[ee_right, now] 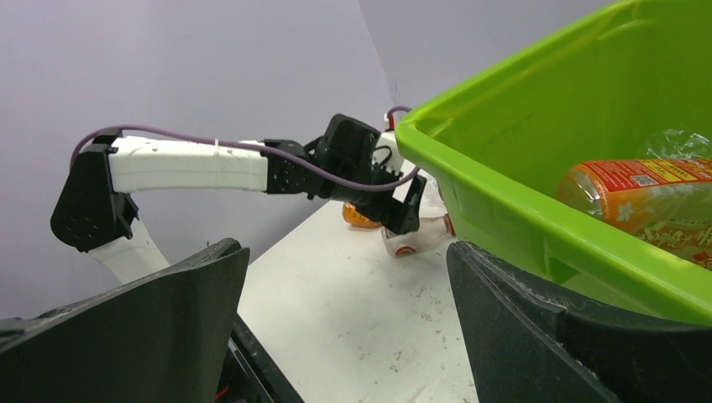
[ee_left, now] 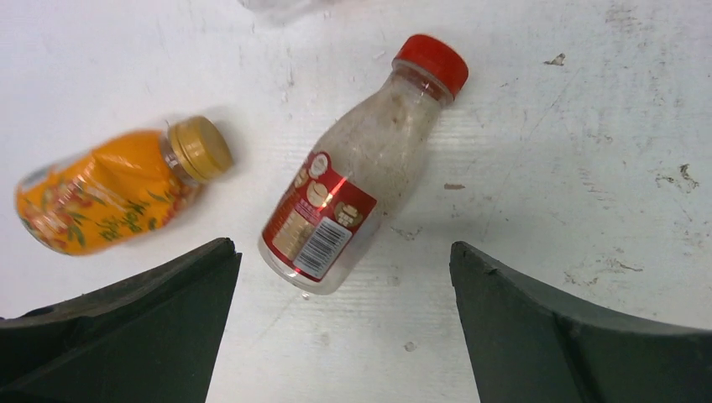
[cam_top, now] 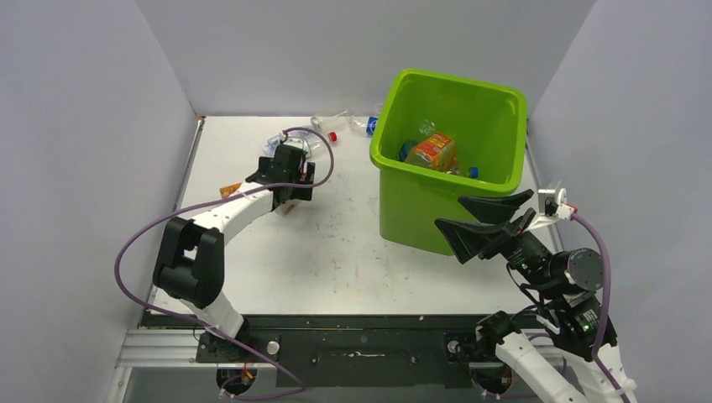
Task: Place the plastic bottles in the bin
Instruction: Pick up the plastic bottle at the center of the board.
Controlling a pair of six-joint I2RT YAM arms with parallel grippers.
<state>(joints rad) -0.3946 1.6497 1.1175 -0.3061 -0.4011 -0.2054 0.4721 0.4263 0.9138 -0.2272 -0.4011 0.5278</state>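
Left hand (ee_left: 342, 252) — jaws spread, empty — over clear red-capped plastic bottle (ee_left: 357, 180) on white table (ee_left: 571, 151); right hand (ee_right: 346, 252) released beside lime-green plastic bin (ee_right: 504, 189).

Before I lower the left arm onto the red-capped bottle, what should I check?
1. Left gripper open: ok.
2. Red-capped bottle lined up between the jaws: ok, though it lies slightly slanted.
3. Orange bottle out of the way: cannot tell, it lies close beside one jaw.
4. Right gripper open and empty: ok.
5. Bin has room: ok.
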